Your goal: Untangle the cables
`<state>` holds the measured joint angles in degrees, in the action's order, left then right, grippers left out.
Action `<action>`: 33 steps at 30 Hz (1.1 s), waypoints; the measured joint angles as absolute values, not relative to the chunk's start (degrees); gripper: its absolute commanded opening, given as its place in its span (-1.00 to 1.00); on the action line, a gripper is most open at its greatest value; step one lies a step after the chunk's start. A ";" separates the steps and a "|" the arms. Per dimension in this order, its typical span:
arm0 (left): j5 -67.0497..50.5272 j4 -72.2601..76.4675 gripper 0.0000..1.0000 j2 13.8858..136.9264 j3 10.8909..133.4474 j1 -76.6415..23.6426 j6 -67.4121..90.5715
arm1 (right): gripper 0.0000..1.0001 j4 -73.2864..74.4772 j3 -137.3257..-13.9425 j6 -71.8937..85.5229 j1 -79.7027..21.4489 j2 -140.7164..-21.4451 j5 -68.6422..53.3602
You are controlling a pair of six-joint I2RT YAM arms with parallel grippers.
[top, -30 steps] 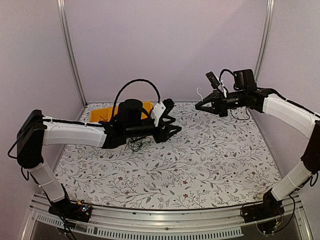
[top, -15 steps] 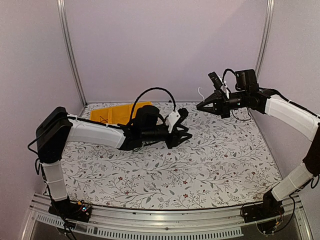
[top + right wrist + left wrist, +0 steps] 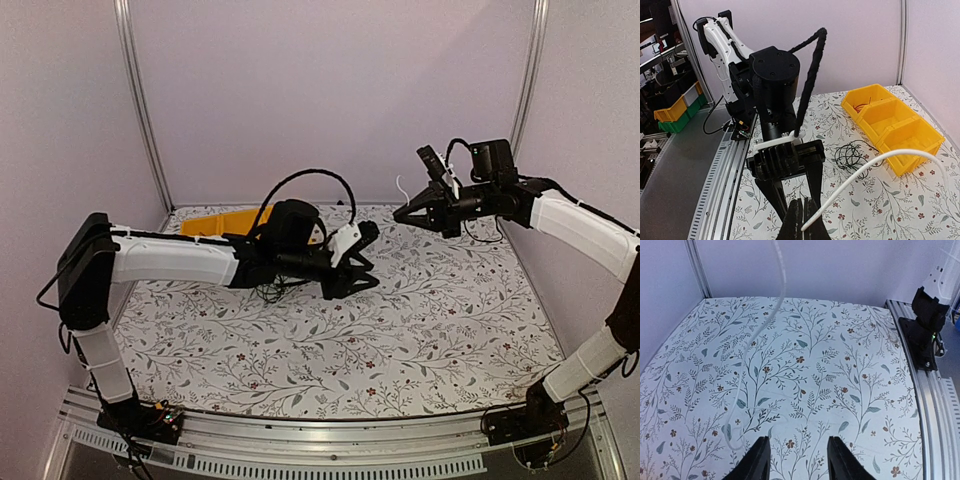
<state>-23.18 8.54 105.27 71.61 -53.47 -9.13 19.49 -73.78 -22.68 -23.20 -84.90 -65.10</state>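
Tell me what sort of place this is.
Probably a robotics lab test cell: left arm and right arm bolted to an aluminium rail, plain panel walls around a floral-covered table, yellow parts bins.

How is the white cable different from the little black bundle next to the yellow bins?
The white cable is one long sweeping strand; the black cables form a small loose tangle. The white cable is pinched at one end in the shut right gripper and raised there, while the black cables lie flat on the table beside the yellow bins, with no gripper on them. Both are thin and flexible.
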 measured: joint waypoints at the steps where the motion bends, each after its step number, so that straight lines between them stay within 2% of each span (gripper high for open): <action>1: -22.85 7.77 -0.18 105.10 72.14 -53.39 -9.50 | -1.00 19.49 -73.69 -22.79 -23.20 -84.90 -65.10; 8: -18.55 6.15 -0.08 105.08 73.95 -52.90 -10.55 | -1.00 19.68 -73.14 -23.20 -23.20 -84.66 -65.19; 18: -18.46 6.48 -0.24 108.03 78.06 -52.21 -11.29 | -1.00 19.68 -72.71 -23.20 -23.20 -84.58 -65.32; 22: -19.97 6.52 -0.49 109.49 78.65 -52.12 -11.70 | -1.00 19.68 -72.66 -23.20 -23.20 -84.58 -65.32; 28: -20.56 6.90 -0.99 110.06 78.70 -52.05 -12.43 | -1.00 19.68 -72.66 -23.22 -23.20 -84.58 -65.30; 31: -19.62 7.64 -1.00 110.06 78.70 -52.03 -12.25 | -1.00 19.68 -72.64 -23.35 -23.20 -84.58 -65.25; 33: -18.52 8.47 -1.00 109.91 78.46 -51.94 -12.14 | -0.89 19.66 -72.51 -23.42 -23.20 -84.58 -65.19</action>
<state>-18.52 8.47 109.91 78.46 -51.94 -12.14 19.66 -72.51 -23.42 -23.20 -84.58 -65.19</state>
